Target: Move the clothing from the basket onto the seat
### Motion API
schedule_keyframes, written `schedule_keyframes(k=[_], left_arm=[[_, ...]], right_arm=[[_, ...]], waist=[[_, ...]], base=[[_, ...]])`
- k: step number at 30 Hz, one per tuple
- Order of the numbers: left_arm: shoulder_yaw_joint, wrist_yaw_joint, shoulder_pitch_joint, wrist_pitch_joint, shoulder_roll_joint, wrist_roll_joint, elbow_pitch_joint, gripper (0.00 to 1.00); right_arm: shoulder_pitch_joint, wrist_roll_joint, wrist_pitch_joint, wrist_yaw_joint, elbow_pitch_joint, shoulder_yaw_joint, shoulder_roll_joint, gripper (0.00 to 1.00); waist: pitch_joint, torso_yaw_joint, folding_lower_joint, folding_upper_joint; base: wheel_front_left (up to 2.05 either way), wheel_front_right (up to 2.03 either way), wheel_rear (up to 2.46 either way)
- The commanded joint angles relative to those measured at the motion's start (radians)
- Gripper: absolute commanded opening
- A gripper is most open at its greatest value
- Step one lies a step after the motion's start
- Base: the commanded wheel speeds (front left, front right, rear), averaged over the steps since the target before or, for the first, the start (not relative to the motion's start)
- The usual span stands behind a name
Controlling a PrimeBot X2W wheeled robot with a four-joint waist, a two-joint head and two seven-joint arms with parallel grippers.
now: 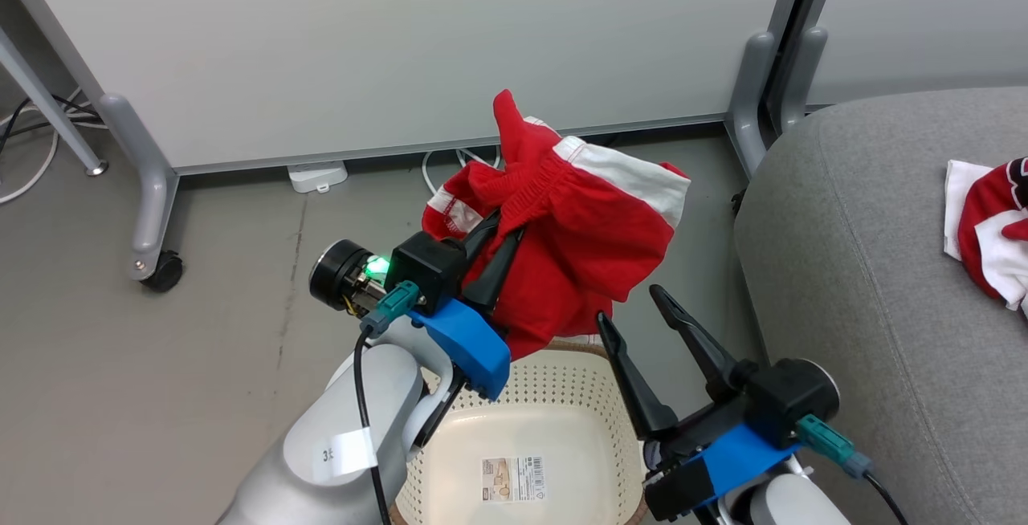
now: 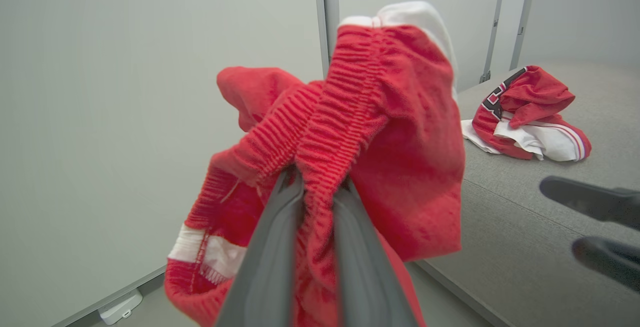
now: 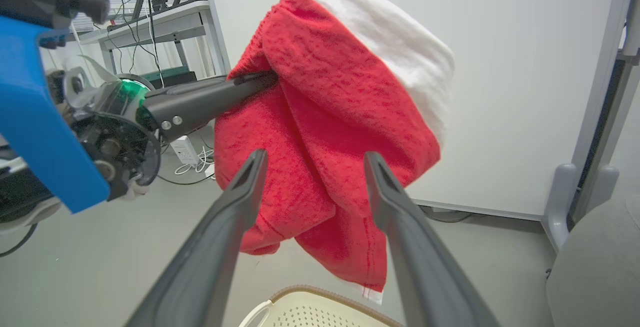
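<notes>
Left gripper [image 1: 504, 226] is clamped on the red shorts [image 1: 586, 228], fingers pinching the ribbed elastic waistband, clear in the left wrist view, where the two dark fingers [image 2: 280, 227] sit tight with bunched fabric between them. The shorts hang limp below the pinch, long axis roughly vertical, hem dangling just above the brown rim of the basket [image 1: 554, 384], so lifted clear of it but not yet carried across. The seat [image 1: 867, 268] lies to the robot's right of the held shorts, with the right gripper [image 1: 629, 304] between the two. Right gripper is spread wide and holds nothing, its fingertips near the low edge of the cloth, apart from it as far as I can tell. It is the arm nearer the seat, but the left one has the load. The next move looks like a handover to the right gripper. The red and white top [image 1: 992, 228] lies crumpled on the seat, well apart from the shorts. Shorts are soft terry-like fabric, red with a white panel and white trim. The basket is cream perforated plastic, only a label [image 1: 514, 478] inside on the bottom. The seat is grey woven upholstery with a rounded edge and a visible seam
</notes>
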Motion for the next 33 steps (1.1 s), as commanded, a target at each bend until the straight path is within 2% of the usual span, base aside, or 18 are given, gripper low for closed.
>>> schedule_keyframes(k=[1,13,22,27,33], left_arm=[[0.001,-0.003,-0.018,-0.005,-0.001,0.001,0.002,0.00],[-0.011,-0.012,-0.054,-0.005,-0.033,0.013,0.000,0.00],[-0.027,-0.015,-0.085,-0.005,-0.050,0.009,-0.012,0.00],[-0.039,-0.016,-0.089,-0.005,-0.054,-0.001,-0.023,0.00],[-0.073,-0.006,-0.099,-0.005,-0.055,-0.034,-0.057,0.00]], right_arm=[[-0.014,-0.008,-0.004,0.000,0.004,0.005,-0.001,1.00],[-0.189,-0.099,-0.004,0.000,0.193,0.137,-0.005,1.00],[-0.304,-0.260,-0.004,0.000,0.306,0.104,-0.001,1.00],[-0.340,-0.282,-0.004,0.000,0.357,0.115,-0.001,1.00],[-0.376,-0.254,-0.004,0.000,0.382,0.120,-0.001,1.00]], waist=[[0.003,0.003,-0.0001,-0.0001],[0.043,0.037,-0.0001,-0.0001],[0.077,0.064,-0.0001,-0.0001],[0.089,0.076,-0.0001,-0.0001],[0.103,0.084,-0.0001,-0.0001]], base=[[0.00,0.00,0.00],[0.00,0.00,0.00],[0.00,0.00,0.00],[0.00,0.00,0.00],[0.00,0.00,0.00]])
